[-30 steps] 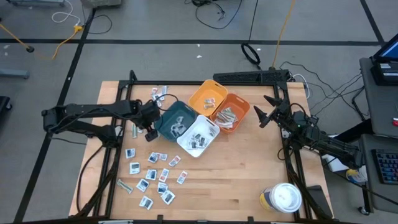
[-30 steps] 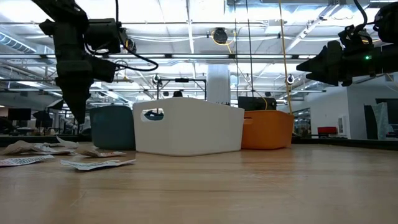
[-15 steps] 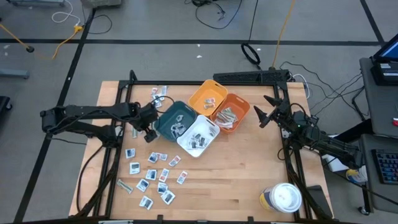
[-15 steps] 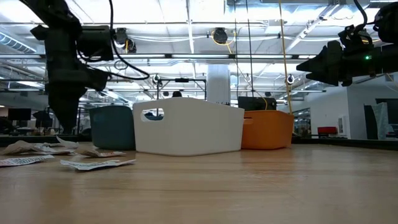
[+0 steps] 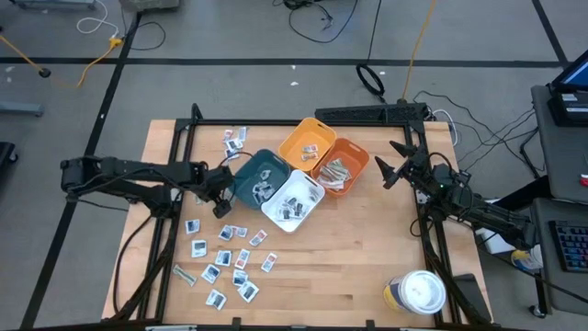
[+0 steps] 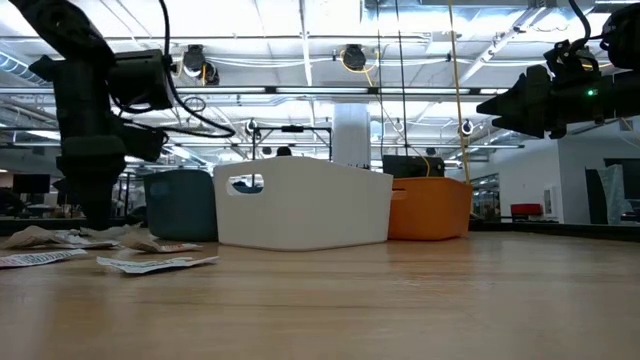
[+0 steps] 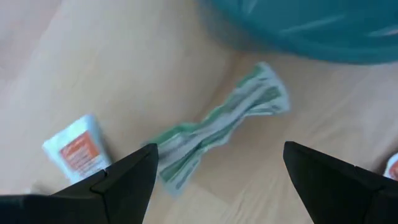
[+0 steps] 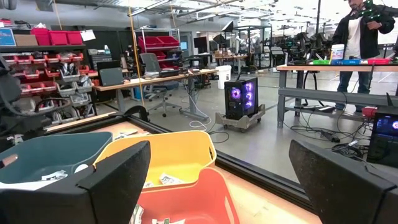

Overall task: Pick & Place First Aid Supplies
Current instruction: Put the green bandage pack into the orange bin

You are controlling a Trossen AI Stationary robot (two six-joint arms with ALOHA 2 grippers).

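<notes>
Between the open fingers of my left gripper (image 7: 219, 148) and below them, a grey-green wrapped strip (image 7: 217, 127) lies flat on the table, close to the teal bin (image 7: 298, 25). A white packet with an orange mark (image 7: 74, 146) lies next to it. In the high view my left gripper (image 5: 221, 204) points down just left of the teal bin (image 5: 260, 177). It hangs low over the table in the low view (image 6: 95, 215). My right gripper (image 5: 390, 170) waits open and level at the table's right side.
A white bin (image 5: 294, 199), a yellow bin (image 5: 308, 144) and an orange bin (image 5: 342, 165) stand clustered with the teal one. Several small packets (image 5: 225, 257) lie scattered toward the near left, and a few more (image 5: 234, 138) at the far edge. A white-lidded tub (image 5: 423, 292) stands near right.
My left gripper has come down toward the table and drawn a little toward the table's near edge, away from the teal bin. It has stayed open.
</notes>
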